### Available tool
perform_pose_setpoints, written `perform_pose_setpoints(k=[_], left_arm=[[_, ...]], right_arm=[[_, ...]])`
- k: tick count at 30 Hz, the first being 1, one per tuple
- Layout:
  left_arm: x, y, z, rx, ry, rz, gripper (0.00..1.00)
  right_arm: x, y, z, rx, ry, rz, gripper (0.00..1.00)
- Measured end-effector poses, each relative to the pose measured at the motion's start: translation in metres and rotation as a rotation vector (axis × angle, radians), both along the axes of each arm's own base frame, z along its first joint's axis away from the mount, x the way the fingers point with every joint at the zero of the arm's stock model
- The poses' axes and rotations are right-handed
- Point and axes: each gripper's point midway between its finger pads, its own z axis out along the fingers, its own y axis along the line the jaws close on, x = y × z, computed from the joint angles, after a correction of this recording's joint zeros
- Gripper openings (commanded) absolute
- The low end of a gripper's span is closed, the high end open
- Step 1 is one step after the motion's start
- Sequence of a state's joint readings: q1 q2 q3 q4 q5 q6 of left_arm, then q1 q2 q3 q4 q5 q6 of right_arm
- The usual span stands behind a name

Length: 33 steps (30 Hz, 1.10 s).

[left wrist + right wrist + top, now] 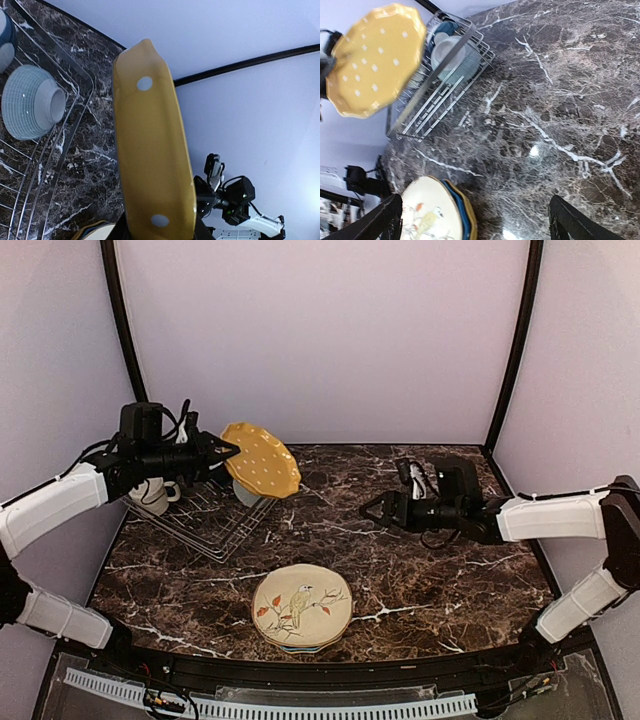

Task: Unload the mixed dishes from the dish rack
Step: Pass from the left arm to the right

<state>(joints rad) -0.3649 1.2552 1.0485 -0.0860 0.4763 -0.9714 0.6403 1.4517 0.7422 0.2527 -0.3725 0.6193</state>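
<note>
A yellow white-dotted plate [262,460] hangs tilted on edge above the right end of the dish rack [205,518], with my left gripper [232,452] shut on its rim. The left wrist view shows this plate [150,140] edge-on, my left gripper [160,232] clamping it at the bottom. In the wire rack [65,145] lie a pale blue bowl [30,102] on its side and a dark blue mug [5,35]; a cream mug [155,495] stands at the rack's left end. My right gripper [368,508] hovers open and empty over the table's middle right, jaws wide in its own view [475,222].
A stack of plates [302,605] sits on the dark marble table [450,570] near the front centre: a cream bird-patterned plate [432,215] on top, blue and yellow rims beneath. Pale walls with black corner posts close in the back and sides.
</note>
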Motion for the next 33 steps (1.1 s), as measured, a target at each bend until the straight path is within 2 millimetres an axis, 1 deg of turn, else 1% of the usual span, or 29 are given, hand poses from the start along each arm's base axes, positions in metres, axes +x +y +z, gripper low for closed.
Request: perform_pose_setpoints(k=[2, 5, 7, 8, 10, 13, 15, 16, 19, 20, 22, 25, 27, 28, 30, 31, 32, 33], left_arm=[[-0.009, -0.008, -0.020, -0.021, -0.002, -0.070, 0.01], [-0.024, -0.020, -0.040, -0.047, 0.002, -0.166, 0.01], [-0.034, -0.029, -0.044, -0.073, -0.018, -0.229, 0.01], [-0.039, -0.034, -0.044, -0.087, -0.034, -0.259, 0.01], [-0.049, -0.045, -0.041, -0.114, -0.072, -0.317, 0.01], [-0.064, -0.062, -0.038, -0.144, -0.114, -0.396, 0.01], [-0.073, -0.072, -0.038, -0.159, -0.127, -0.440, 0.01], [-0.078, -0.078, -0.039, -0.166, -0.131, -0.464, 0.01], [-0.089, -0.093, -0.042, -0.182, -0.132, -0.525, 0.01], [-0.091, -0.097, -0.044, -0.184, -0.130, -0.540, 0.01], [-0.095, -0.103, -0.051, -0.181, -0.112, -0.560, 0.01], [-0.097, -0.107, -0.059, -0.175, -0.089, -0.575, 0.01], [-0.099, -0.109, -0.062, -0.177, -0.072, -0.583, 0.01], [-0.099, -0.110, -0.061, -0.179, -0.071, -0.586, 0.01], [-0.100, -0.111, -0.061, -0.179, -0.066, -0.595, 0.05], [-0.100, -0.113, -0.061, -0.178, -0.066, -0.600, 0.14], [-0.099, -0.114, -0.062, -0.177, -0.065, -0.603, 0.20], [-0.098, -0.115, -0.062, -0.172, -0.065, -0.608, 0.32]], right_arm=[[-0.001, 0.000, 0.006, 0.074, 0.029, 0.022, 0.99], [-0.007, 0.009, 0.023, 0.180, 0.046, 0.081, 0.99], [-0.010, 0.016, 0.032, 0.238, 0.050, 0.128, 0.99], [-0.011, 0.020, 0.033, 0.260, 0.057, 0.147, 0.99], [-0.013, 0.026, 0.030, 0.290, 0.084, 0.175, 0.99], [-0.014, 0.035, 0.013, 0.317, 0.150, 0.202, 0.98], [-0.015, 0.040, 0.005, 0.329, 0.183, 0.213, 0.90], [-0.016, 0.042, 0.002, 0.338, 0.197, 0.221, 0.84], [-0.020, 0.049, 0.001, 0.370, 0.218, 0.247, 0.59], [-0.021, 0.050, 0.003, 0.380, 0.213, 0.256, 0.48], [-0.023, 0.050, 0.008, 0.416, 0.211, 0.267, 0.32], [-0.027, 0.048, 0.012, 0.452, 0.197, 0.280, 0.11], [-0.029, 0.043, 0.012, 0.472, 0.185, 0.284, 0.00], [-0.030, 0.042, 0.011, 0.474, 0.179, 0.283, 0.00], [-0.034, 0.040, 0.010, 0.486, 0.177, 0.288, 0.00], [-0.034, 0.039, 0.010, 0.488, 0.176, 0.287, 0.00], [-0.034, 0.038, 0.010, 0.490, 0.175, 0.283, 0.00], [-0.033, 0.036, 0.010, 0.491, 0.172, 0.278, 0.00]])
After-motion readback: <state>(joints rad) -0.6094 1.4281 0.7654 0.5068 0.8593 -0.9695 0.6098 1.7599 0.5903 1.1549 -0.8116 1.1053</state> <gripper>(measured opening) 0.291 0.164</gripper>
